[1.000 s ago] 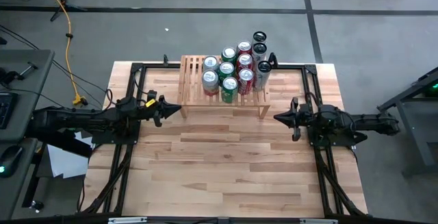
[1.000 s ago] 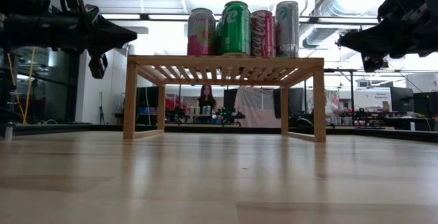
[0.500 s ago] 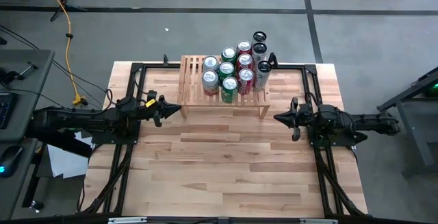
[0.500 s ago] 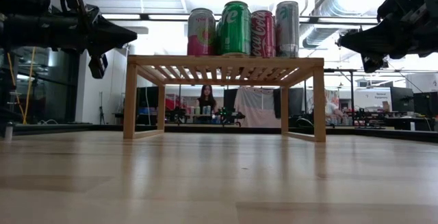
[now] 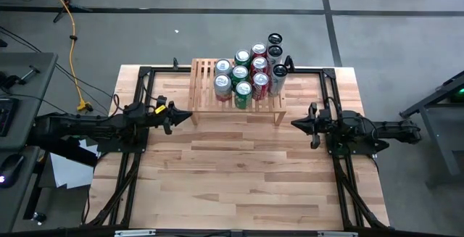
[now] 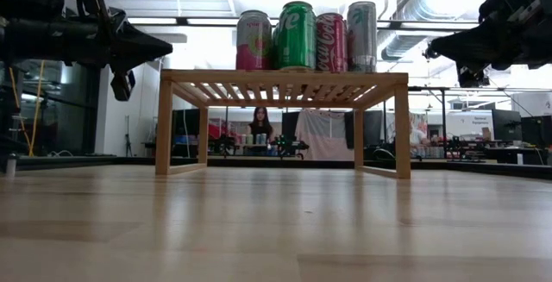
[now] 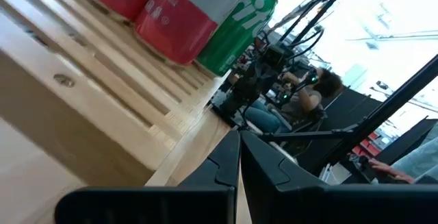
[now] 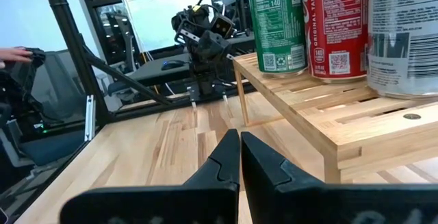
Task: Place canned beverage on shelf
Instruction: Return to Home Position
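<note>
Though upright, cans point(image 5: 241, 73) atop crosswise shelf point(image 5: 203, 81)

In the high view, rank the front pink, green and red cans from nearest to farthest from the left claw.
From the left claw:
1. Front pink can, leftmost.
2. Front green can, middle.
3. Front red can, farther right.

Cans point(image 5: 246, 74) atop shelf point(image 5: 201, 81), shelf on wooden table point(image 5: 232, 175)
</note>
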Robot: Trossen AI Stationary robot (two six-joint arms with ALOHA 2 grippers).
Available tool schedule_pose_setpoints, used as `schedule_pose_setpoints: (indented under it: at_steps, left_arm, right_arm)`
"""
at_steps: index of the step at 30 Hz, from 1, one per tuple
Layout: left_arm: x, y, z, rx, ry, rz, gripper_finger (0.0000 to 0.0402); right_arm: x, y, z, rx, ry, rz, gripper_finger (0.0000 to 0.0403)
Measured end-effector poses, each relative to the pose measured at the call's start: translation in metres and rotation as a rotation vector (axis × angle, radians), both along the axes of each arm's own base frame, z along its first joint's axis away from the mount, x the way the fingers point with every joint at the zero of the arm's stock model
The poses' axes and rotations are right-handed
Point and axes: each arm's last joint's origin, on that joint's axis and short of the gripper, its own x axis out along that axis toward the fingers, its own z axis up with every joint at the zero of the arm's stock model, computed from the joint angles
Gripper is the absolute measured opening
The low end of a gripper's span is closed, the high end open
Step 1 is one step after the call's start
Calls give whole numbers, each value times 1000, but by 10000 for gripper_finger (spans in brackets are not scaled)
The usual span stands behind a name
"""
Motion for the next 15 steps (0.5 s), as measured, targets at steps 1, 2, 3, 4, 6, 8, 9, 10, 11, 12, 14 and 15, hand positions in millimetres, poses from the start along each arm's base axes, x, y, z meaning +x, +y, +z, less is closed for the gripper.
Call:
schedule_pose_setpoints:
  at_steps: [1,2,3,4,6,8,9,10,11,12,14,15]
  left_arm:
    - [0,0,-1,-1,7,0,5]
    - [-1,0,-1,-4,17,0,5]
    - [-3,-1,-1,-3,16,0,5]
    - [-5,-1,1,0,0,0,5]
    - [-10,-2,3,2,-11,0,5]
    - [-16,-3,5,5,-25,0,5]
    - [-18,-4,6,8,-39,0,5]
    - [-21,-4,8,11,-56,0,5]
    - [-24,-5,9,15,-74,0,5]
    - [-26,-5,11,18,-90,0,5]
    - [-31,-6,13,24,-121,1,5]
    - [-33,-6,15,29,-146,1,5]
  right_arm:
    - [0,0,0,0,0,0,0]
    - [0,0,0,0,-1,0,0]
    - [0,0,0,0,-1,0,0]
    - [0,0,0,0,-1,0,0]
    - [0,0,0,0,-1,0,0]
    - [1,0,0,0,6,0,0]
    - [1,0,-1,0,9,0,0]
    - [1,0,-1,0,11,0,0]
    - [1,0,-1,0,11,0,0]
    - [1,0,-1,-1,11,0,0]
    - [1,0,-1,0,10,0,0]
    - [1,0,-1,0,11,0,0]
